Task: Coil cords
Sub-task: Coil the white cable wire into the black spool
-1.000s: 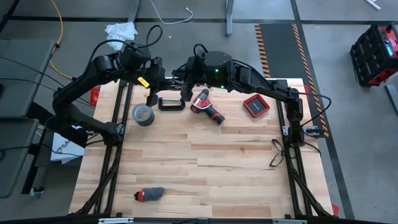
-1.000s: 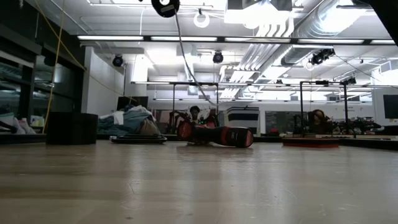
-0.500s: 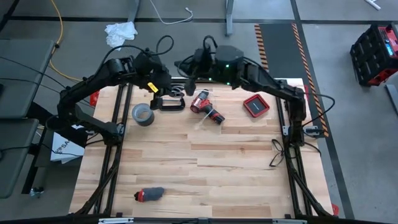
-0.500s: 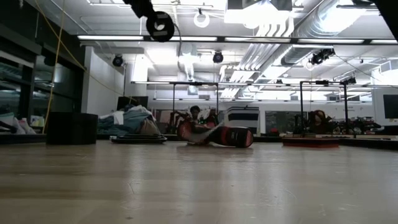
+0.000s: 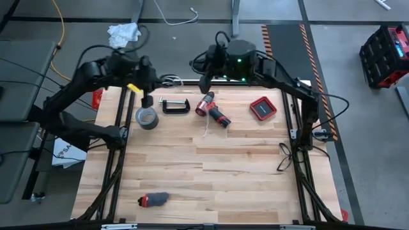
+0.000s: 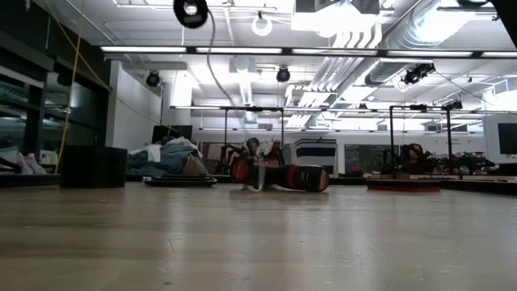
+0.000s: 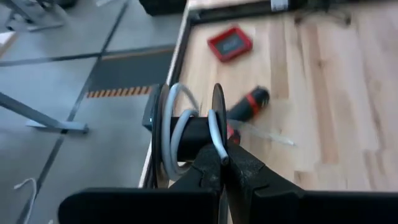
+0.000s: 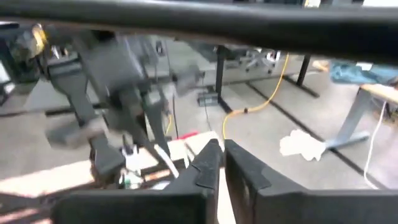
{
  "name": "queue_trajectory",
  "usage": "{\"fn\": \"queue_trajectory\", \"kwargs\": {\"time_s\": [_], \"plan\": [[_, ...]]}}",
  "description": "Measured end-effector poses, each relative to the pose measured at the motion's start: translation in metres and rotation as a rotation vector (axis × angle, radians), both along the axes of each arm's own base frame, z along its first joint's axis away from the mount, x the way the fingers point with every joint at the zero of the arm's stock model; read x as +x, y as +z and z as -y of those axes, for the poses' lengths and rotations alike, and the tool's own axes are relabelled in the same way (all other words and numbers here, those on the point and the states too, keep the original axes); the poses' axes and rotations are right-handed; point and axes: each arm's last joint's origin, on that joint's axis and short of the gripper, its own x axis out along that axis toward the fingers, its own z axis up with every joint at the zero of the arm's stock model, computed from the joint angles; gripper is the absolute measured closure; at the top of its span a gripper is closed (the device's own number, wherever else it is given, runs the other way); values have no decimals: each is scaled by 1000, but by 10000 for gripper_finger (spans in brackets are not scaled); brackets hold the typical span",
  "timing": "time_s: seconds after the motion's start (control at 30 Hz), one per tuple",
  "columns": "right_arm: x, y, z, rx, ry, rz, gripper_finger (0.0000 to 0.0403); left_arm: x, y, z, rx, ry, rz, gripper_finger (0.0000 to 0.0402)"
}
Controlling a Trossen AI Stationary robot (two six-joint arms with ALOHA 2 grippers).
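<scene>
The left gripper [image 7: 222,163] is pinched tight on the rim of a dark spool-like piece, which the thin white cable loops around just past its fingertips; in the high view it [image 5: 146,99] hangs above the far left part of the table [image 5: 211,172], over the grey tape roll [image 5: 146,117]. The right gripper [image 5: 204,85] sits at the far edge, its fingers drawn close together, and I cannot tell whether anything is between them. Below it lies the red and black power tool [image 5: 212,110], with a black C-clamp [image 5: 174,105] between it and the tape roll, and a red-framed square object [image 5: 262,108] off to the right. In the low view the cable [image 6: 212,61] hangs down from its small black disc [image 6: 191,11], high above the table, to the tool [image 6: 279,175].
</scene>
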Motion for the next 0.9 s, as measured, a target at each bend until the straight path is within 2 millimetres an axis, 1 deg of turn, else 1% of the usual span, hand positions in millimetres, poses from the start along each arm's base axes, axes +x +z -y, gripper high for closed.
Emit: {"fn": "queue_trajectory", "kwargs": {"time_s": [0.17, 0.23, 0.3, 0.43, 0.5, 0.6, 0.77, 0.9], "plan": [[18, -29, -6, 26, 57, -105, 331, -24, 22, 13, -58, 54, 163, 402], [20, -33, -9, 36, 65, -121, 307, -31, 33, 17, -93, 59, 251, 402], [23, -36, -7, 55, 57, -126, 289, -38, 46, 21, -115, 49, 349, 402], [32, -46, -6, 110, 181, -140, 275, -51, 71, 30, -181, 1, 526, 402], [34, -45, -8, 137, 260, -106, 274, -55, 81, 33, -241, -28, 595, 402], [31, -33, -7, 133, 350, -23, 274, -60, 95, 39, -364, -109, 688, 402], [34, -24, -2, 103, 448, 81, 274, -63, 120, 46, -593, -307, 865, 402], [33, -12, 0, 97, 565, 194, 274, -66, 138, 50, -718, -422, 992, 402]]}}
